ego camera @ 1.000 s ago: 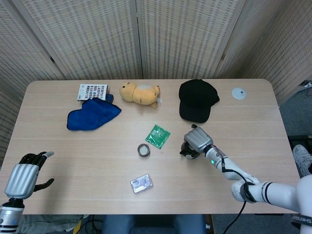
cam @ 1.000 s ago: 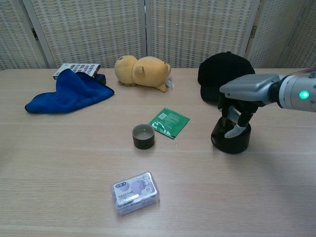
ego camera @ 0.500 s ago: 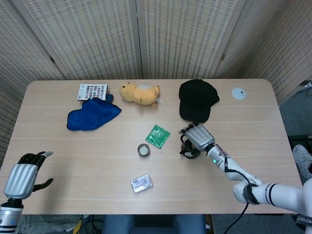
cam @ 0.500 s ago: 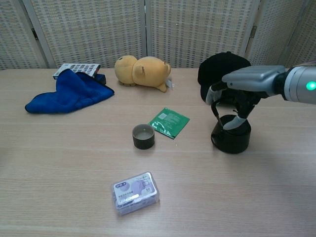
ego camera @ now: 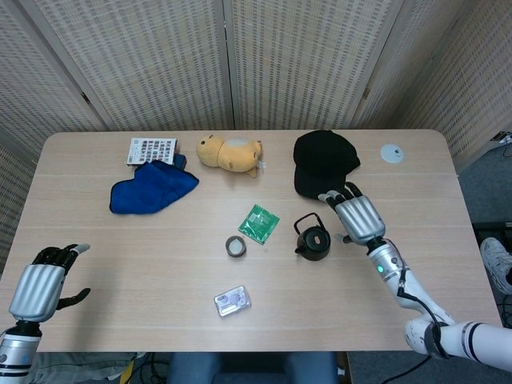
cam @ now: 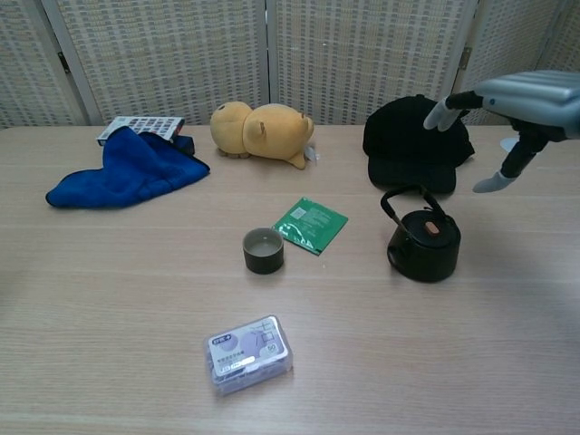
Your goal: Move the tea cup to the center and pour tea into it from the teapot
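Observation:
The small dark tea cup (ego camera: 235, 246) (cam: 263, 250) stands upright near the table's middle. The black teapot (ego camera: 312, 240) (cam: 423, 243) sits to its right, handle upright, nothing touching it. My right hand (ego camera: 358, 215) (cam: 509, 101) hovers to the right of the teapot and above it, fingers spread, holding nothing. My left hand (ego camera: 40, 285) is at the table's near left corner, far from both, fingers apart and empty; the chest view does not show it.
A green packet (ego camera: 259, 222) lies just beyond the cup. A black cap (ego camera: 323, 164) sits behind the teapot. A plush bear (ego camera: 230, 152), a blue cloth (ego camera: 151, 187) and a card (ego camera: 151, 150) lie at the back left. A small clear box (ego camera: 232, 301) rests near the front edge.
My right hand has let go of the teapot's handle, lifted and moved away to the right, opening its fingers. The teapot stays put. The left hand has barely moved.

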